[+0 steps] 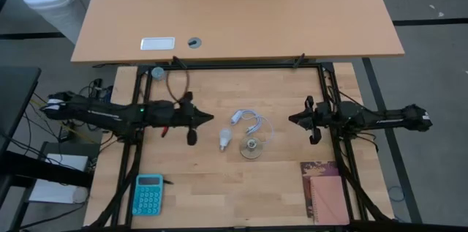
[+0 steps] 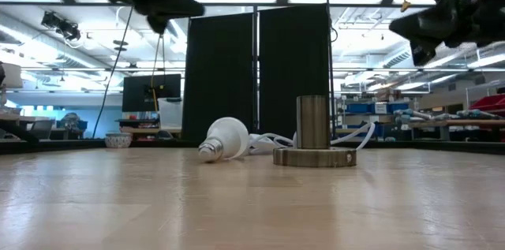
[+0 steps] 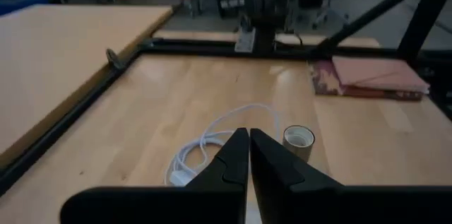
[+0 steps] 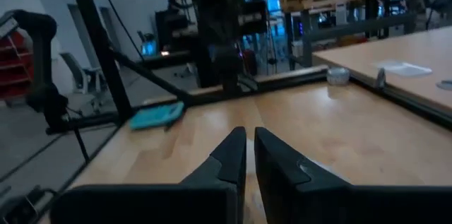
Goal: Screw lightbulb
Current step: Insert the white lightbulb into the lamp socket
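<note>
Lightbulb (image 1: 224, 139) lying on its side on the wooden surface (image 1: 219, 188), just beside the round metal socket (image 1: 252, 148), whose upright barrel stands empty, with the coiled white cable (image 1: 248, 121) close behind. Left gripper (image 1: 208, 118) and right gripper (image 1: 294, 120) raised off the surface to either side of these, well apart from them, both with fingers pressed together around nothing; only partly visible at the top corners in the low view. Open bare wood ahead of the socket, with a teal calculator (image 1: 148, 194) and a reddish notebook (image 1: 326, 192) near the front edge.
</note>
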Controlling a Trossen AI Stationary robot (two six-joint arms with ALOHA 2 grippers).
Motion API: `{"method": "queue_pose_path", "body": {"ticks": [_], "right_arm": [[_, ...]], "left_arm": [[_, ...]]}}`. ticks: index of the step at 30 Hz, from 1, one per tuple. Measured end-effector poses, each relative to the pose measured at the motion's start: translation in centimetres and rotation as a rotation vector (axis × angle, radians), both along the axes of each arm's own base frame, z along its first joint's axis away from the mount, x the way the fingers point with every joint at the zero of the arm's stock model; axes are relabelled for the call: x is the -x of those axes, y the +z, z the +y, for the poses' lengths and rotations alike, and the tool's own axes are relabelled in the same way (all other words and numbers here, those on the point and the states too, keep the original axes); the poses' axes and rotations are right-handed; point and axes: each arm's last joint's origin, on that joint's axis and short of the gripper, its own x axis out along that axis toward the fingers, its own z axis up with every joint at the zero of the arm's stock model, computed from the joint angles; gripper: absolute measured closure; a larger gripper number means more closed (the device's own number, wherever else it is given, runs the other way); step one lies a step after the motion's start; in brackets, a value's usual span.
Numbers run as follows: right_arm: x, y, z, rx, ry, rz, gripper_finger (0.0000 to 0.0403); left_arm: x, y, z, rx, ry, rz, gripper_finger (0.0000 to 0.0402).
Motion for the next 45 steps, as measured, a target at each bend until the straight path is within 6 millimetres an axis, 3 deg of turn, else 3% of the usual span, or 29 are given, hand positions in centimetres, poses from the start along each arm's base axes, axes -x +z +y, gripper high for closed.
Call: {"method": "queue_pose_path", "body": {"ticks": [7,12,16,22,30,39,45], "right_arm": [[-2.2,1.2,-0.1,0.075,-0.034,0.130,0.0357],[-4.4,2.1,-0.2,0.137,-0.050,0.227,0.0343],[-6.0,2.9,-0.1,0.176,-0.038,0.259,0.0328],[-7.1,2.3,-0.1,0.196,-0.032,0.307,0.0305],[-7.6,1.8,-0.3,0.141,-0.129,0.335,0.0298],[-8.1,1.7,0.1,0.185,-0.151,0.318,0.0299],[-8.4,1.2,0.0,0.195,-0.165,0.343,0.0298]], "left_arm": [[-3.4,-1.0,-0.2,0.128,0.045,0.158,0.0342],[-5.3,-2.4,-0.3,0.245,0.113,0.302,0.0280],[-7.1,-2.2,-0.6,0.300,0.100,0.412,0.0227],[-9.9,-1.9,-0.1,0.294,0.109,0.595,0.0171],[-10.7,-3.8,0.3,0.406,0.182,0.789,0.0160],[-10.2,-4.0,-2.0,0.512,0.229,0.828,0.0160],[-10.5,-5.3,-3.2,0.599,0.294,0.853,0.0160]]}}
